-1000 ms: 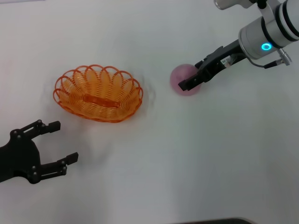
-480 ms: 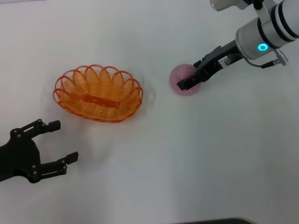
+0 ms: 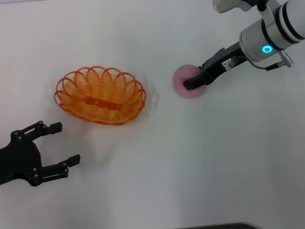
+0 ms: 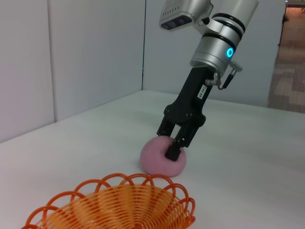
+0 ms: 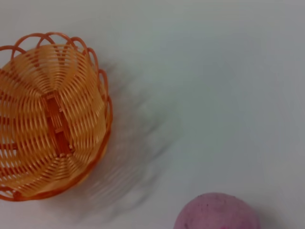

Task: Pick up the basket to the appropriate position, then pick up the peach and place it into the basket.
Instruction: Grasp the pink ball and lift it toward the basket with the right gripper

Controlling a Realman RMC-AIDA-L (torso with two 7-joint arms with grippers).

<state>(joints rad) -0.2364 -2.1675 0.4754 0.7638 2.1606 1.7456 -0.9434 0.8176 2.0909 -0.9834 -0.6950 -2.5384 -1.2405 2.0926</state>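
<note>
Basket (image 3: pixel 100 95) toward the left of the white desk (image 3: pixel 200 167), upright, nothing inside, apparently already where it should be. Sits well apart from the peach, open side up, ready to receive fruit. Seen from the left wrist in the foreground, scalloped rim (image 4: pixel 119 183) toward the camera, peach beyond it.

Below and left of the basket, near the desk's edge: left tool (image 3: pixel 57 148), black fingers spread wide, holding nothing, clear of the basket. Looks parked, kept out of the way of the carry path.

Further right, the peach (image 3: pixel 183 82), pink-mauve, resting on the desk. Right tool (image 3: pixel 195 82) angled down onto it from the upper right, fingers straddling the top of the fruit and drawn in against it. In the left wrist view, one finger (image 4: pixel 174 151) pressed to the near side, the other (image 4: pixel 164 128) behind the crown. Counted as pinching the peach, though not lifted off the desk. Steep approach probably chosen to reach around the round top and keep the arm clear of the basket.

Likely next: lift, carry leftward, release over the basket. Risk: round fruit slipping from a shallow pinch.
</note>
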